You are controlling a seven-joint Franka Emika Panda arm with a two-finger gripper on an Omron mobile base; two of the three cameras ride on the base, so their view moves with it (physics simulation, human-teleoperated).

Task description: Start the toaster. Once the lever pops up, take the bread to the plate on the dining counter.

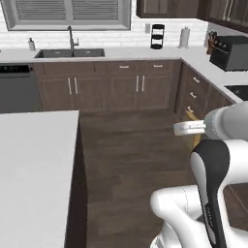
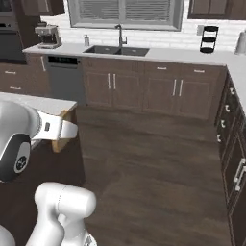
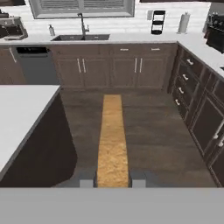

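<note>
One slice of bread (image 3: 112, 140) clamped between the two dark fingertips (image 3: 87, 180) of the claw (image 3: 112, 180), jaws narrowed onto it, slice seen edge-on in the hand view as a long golden-tan strip running away from the tips. Same bread (image 1: 193, 131) glimpsed in the left base view as a tan sliver beyond the white wrist, and in the right base view (image 2: 61, 137) as a tan piece under the wrist, mostly hidden by the arm. No brand, label or legible writing found anywhere.

Arm posed with forearm roughly level, hand held out over the dark wood floor (image 3: 148, 127), well above it, pointing toward the sink wall. Dining surface (image 1: 34, 164) noted as a white slab to the arm's left, cut off by the frame edge; only a corner of it in the hand view (image 3: 22, 109). Claw clear of that surface, not over it.

Farther out: sink (image 3: 81, 38) with faucet under the window, dishwasher (image 2: 65, 77) left of the sink cabinets, dark appliance (image 1: 228, 52) on the right-hand worktop, cropped at the frame edge, identity not certain. Black rack (image 3: 158, 22) and white roll (image 3: 183, 22) by the back wall, small and indistinct.
</note>
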